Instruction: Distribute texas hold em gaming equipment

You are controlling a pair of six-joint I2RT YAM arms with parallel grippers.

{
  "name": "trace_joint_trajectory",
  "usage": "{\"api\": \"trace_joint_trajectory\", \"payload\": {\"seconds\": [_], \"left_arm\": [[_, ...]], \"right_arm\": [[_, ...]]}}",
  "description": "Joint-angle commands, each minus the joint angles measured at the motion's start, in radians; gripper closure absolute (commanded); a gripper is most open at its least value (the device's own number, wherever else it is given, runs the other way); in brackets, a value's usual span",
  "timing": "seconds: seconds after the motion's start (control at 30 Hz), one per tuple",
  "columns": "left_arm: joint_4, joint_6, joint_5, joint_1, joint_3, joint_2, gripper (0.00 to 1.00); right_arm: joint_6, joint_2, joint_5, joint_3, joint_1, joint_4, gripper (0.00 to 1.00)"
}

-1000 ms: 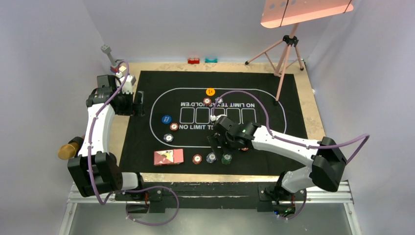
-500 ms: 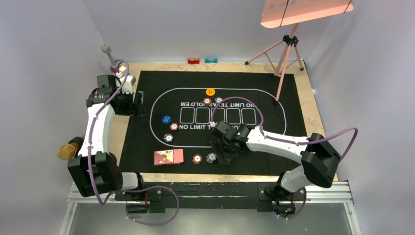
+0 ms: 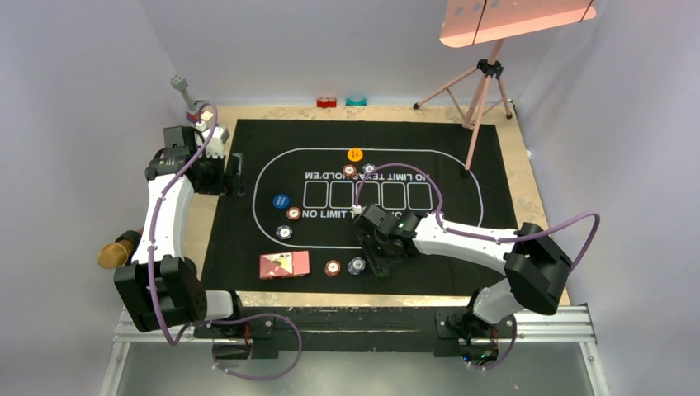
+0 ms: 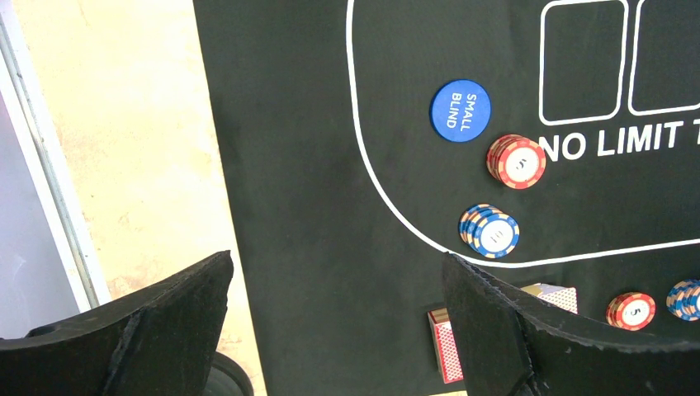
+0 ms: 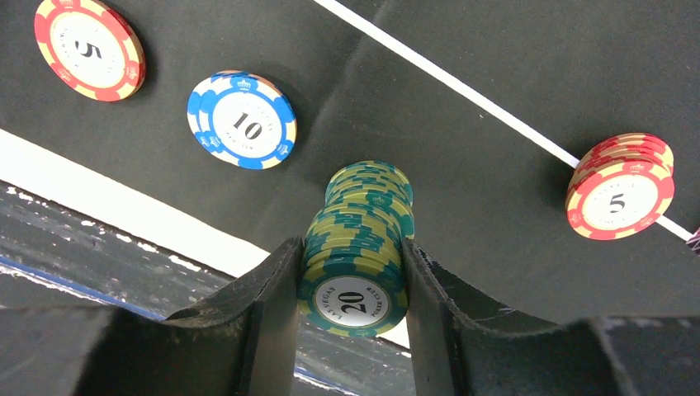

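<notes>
green chip stack [image 5: 357, 239] sits near the 6 o'clock edge of the mat [image 3: 248, 165], right end effector [image 3: 382, 262] clamped on its two sides. you'd do well to lift straight up with an even squeeze so no chip slides off; blue chips [image 5: 241, 120] lie close at its 9 o'clock. left end effector [image 4: 337, 264] gapes apart, holding nothing. no tray shows; red card pack [image 3: 284, 265], contents can't tell.
</notes>
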Motion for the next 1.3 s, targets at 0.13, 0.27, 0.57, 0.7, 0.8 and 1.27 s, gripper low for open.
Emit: {"api": "trace_joint_trajectory", "payload": {"seconds": [0.13, 0.27, 0.57, 0.7, 0.8, 1.27], "left_arm": [[0.017, 0.005, 0.003, 0.008, 0.009, -0.026, 0.00], [0.017, 0.007, 0.003, 0.008, 0.008, -0.028, 0.00], [0.017, 0.003, 0.010, 0.007, 0.005, -0.031, 0.00], [0.016, 0.002, 0.012, 0.008, 0.004, -0.029, 0.00], [0.016, -0.003, 0.012, 0.008, 0.007, -0.028, 0.00], [0.020, -0.011, 0.012, 0.009, 0.003, -0.017, 0.00]], "right_arm": [[0.010, -0.037, 0.061, 0.075, 0.005, -0.066, 0.69], [-0.004, -0.033, 0.095, 0.177, 0.006, -0.121, 0.79], [-0.078, 0.162, 0.105, 0.481, 0.004, -0.124, 0.87], [-0.138, 0.337, 0.078, 0.668, 0.004, -0.085, 0.88], [-0.176, 0.499, 0.061, 0.816, 0.005, -0.084, 0.90], [-0.237, 0.717, -0.015, 0.912, 0.013, 0.079, 0.91]]}}
